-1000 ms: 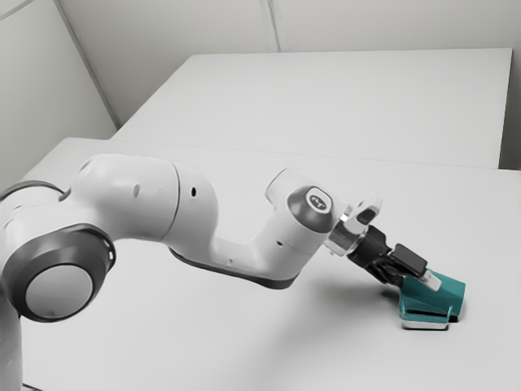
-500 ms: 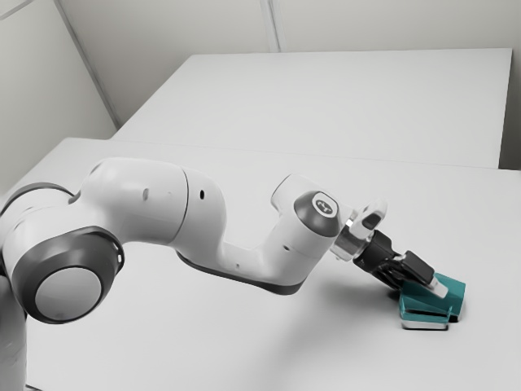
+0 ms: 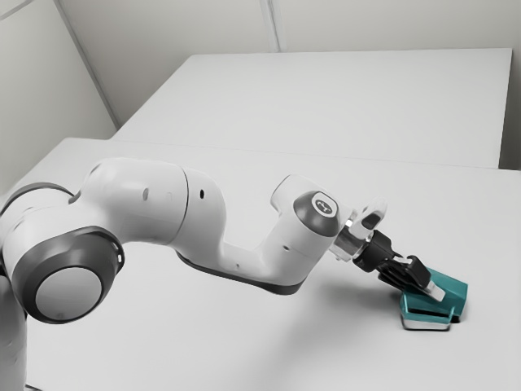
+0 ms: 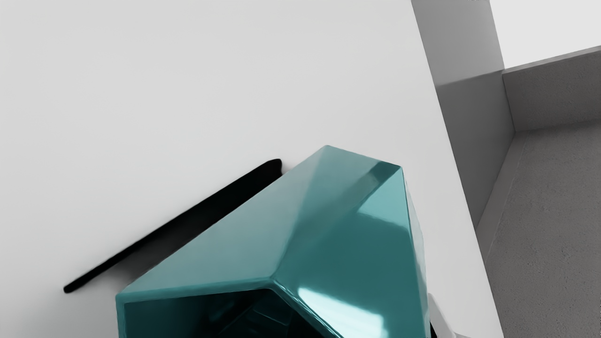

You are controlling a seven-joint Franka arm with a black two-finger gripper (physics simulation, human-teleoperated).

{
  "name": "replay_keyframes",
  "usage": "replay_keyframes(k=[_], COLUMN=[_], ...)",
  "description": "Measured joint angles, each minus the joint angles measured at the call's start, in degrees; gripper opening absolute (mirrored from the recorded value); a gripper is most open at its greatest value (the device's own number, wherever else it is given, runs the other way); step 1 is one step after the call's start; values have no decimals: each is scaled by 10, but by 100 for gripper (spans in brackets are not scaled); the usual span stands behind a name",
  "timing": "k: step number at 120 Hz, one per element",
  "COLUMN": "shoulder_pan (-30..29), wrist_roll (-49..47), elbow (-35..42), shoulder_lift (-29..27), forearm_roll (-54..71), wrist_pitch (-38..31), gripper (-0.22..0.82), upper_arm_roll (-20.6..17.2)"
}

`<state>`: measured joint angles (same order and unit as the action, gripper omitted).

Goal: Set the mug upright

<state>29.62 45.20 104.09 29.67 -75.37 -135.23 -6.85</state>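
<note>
In the exterior view the black gripper reaches down to the teal mug at the lower right, with its end overlapping the mug's upper near side. The mug lies tipped on the table, faceted and glossy, with a white strip along its lower edge. In the wrist view the mug is close to the hand, its dark mouth facing the camera. A small part of the gripper shows beside the mug's outer wall. Whether both sides of the mug are touched is hidden.
The mug rests on a pale table, with another pale surface beyond it. A long black shape lies along the mug's side in the wrist view. Past the table's edge there is a grey wall and floor.
Over the last half second the black gripper's near part has dropped slightly closer to the mug, and the mug has shifted a little toward the exterior view's right. Earlier, the arm moved slightly right and down.
</note>
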Motion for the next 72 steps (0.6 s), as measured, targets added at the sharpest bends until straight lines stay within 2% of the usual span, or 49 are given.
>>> replay_keyframes(k=[24,39,56,72], shoulder_pan=[0,-2,-14,-55], wrist_roll=[-2,-3,-5,-20], elbow=[-1,0,19,67], shoulder_lift=[-7,-32,-85,-167], forearm_roll=[-5,-1,12,93], wrist_pitch=[-2,0,0,1], gripper=[-14,-15,-15,-15], upper_arm_roll=[0,1,2,2])
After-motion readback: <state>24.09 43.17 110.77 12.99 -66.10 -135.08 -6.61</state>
